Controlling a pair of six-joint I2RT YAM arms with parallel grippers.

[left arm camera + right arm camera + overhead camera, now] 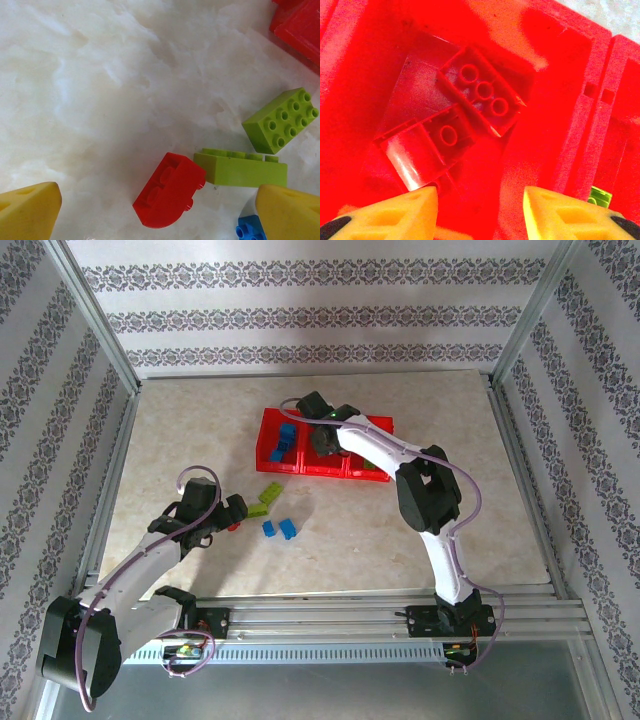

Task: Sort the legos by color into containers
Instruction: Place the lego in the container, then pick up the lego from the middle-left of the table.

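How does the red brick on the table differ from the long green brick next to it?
The red brick is red, the green brick lime. The red brick has a rounded end; the green brick is straight-edged and longer. The red brick shows its hollow underside; the green brick shows mostly a plain side, with studs along one edge. Both lie on the table, outside the tray.

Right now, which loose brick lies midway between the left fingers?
The red brick, the only red one there; the near green brick, far green brick and blue brick sit off toward one finger.
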